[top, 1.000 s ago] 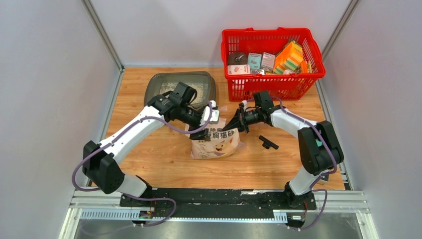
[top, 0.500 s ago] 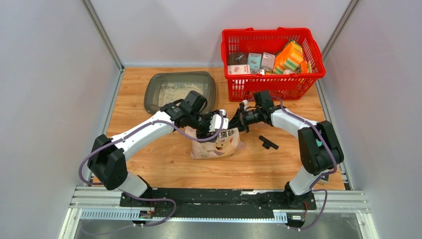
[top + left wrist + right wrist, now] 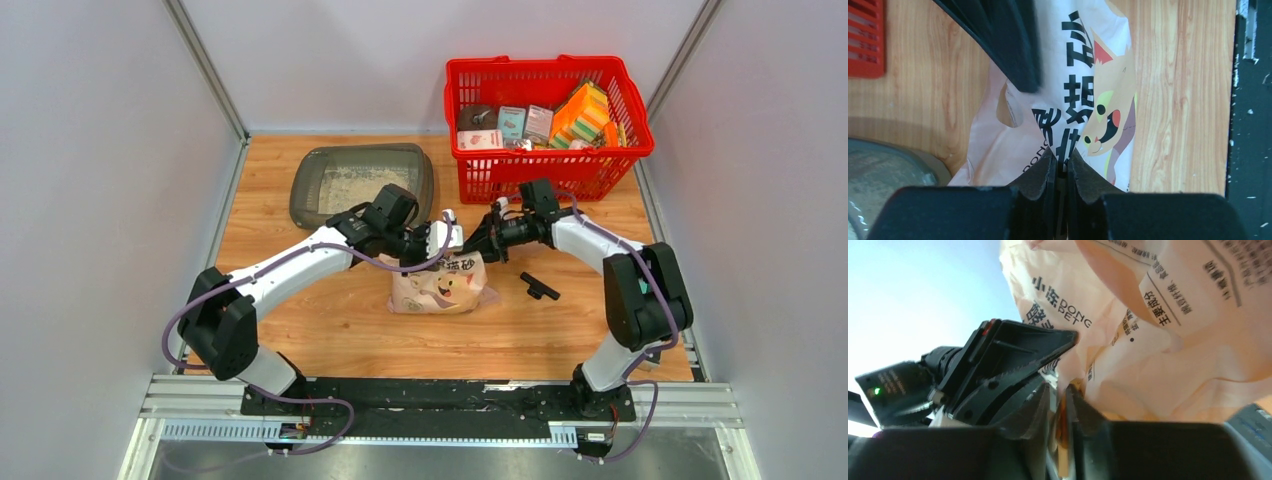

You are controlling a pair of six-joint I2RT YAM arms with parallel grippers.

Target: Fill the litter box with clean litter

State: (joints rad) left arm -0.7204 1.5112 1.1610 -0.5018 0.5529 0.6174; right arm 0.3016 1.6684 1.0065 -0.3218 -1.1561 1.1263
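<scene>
**Desk:** What does the overhead show?

**Photographer:** The left fingers (image 3: 447,233) and right fingers (image 3: 478,240) stand close together above the wood-grain table (image 3: 330,310). Each nips the crumpled top of the litter bag (image 3: 440,287), a soft pinkish-cream pouch slumped just on their near side. The litter box (image 3: 302,190), a dark grey rounded tray with a wide rim, lies beyond the left fingers and off to their left. Pale, grainy clean litter (image 3: 355,187) covers its floor. A red mesh basket (image 3: 548,170) of cartons sits beyond the right fingers, and a small black piece (image 3: 538,287) lies near them on their right.

**Desk:** And the left wrist?

**Photographer:** The left fingers (image 3: 1061,170) are all but closed, pinching glossy film printed with a cartoon animal and dark lettering.

**Desk:** The right wrist?

**Photographer:** The right fingers (image 3: 1060,407) leave only a slit, with a fold of the bag caught in it. The other arm's black ridged wedge is just beside them.
</scene>
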